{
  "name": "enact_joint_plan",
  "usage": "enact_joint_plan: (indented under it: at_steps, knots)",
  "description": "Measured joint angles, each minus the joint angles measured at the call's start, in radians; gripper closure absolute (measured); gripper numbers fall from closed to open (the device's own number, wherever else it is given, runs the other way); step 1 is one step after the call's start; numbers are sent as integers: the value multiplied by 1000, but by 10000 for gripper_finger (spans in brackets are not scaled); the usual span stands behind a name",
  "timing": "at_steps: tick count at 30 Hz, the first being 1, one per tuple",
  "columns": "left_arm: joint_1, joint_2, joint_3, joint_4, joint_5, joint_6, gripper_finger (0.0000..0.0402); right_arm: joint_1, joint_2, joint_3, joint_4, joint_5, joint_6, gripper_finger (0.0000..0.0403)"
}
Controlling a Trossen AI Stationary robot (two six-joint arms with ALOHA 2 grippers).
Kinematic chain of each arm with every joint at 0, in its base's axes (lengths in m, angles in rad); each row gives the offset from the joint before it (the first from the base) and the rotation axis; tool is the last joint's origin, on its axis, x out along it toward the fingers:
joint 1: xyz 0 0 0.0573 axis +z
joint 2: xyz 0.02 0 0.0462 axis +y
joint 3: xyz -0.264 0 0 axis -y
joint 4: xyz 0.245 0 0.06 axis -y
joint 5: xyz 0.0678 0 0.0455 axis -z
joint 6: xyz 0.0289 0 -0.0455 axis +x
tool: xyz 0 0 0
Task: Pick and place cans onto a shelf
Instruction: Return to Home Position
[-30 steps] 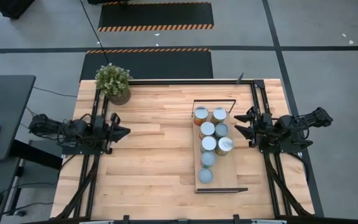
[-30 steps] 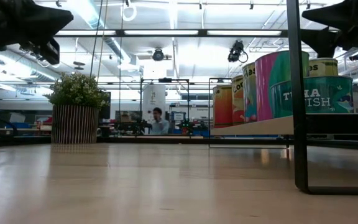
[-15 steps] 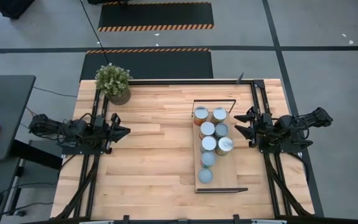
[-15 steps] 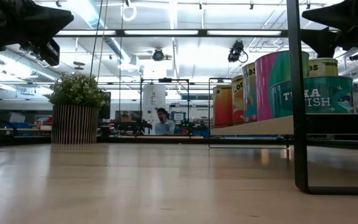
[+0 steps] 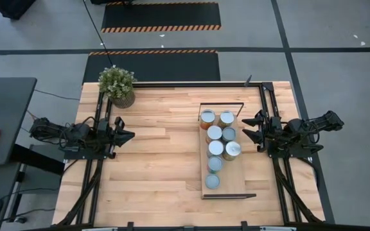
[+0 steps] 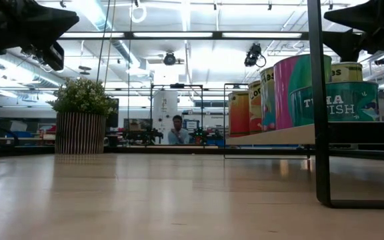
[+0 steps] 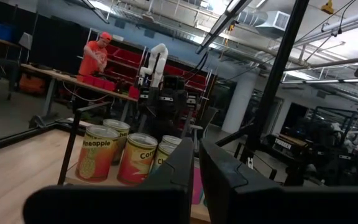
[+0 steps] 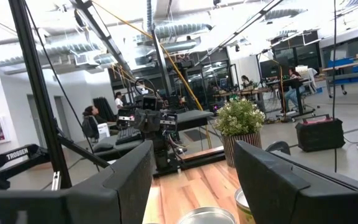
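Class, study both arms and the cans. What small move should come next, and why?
Probably just close the open fingers of the right gripper and rest. All eight small cylindrical tin cans stand on the long light-wood shelf, and it and the left gripper sit empty at the sides of the wooden table.

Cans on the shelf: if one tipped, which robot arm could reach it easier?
Right, probably. The right gripper sits just beside the shelf and cans; the left gripper waits far across the table.
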Motion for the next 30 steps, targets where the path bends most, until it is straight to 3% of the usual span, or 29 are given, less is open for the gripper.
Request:
enact_joint_plan:
  at_steps: [30]
  knots:
    - [0,0,0,0,0,-1,365,0,0,0,0,0,0,173]
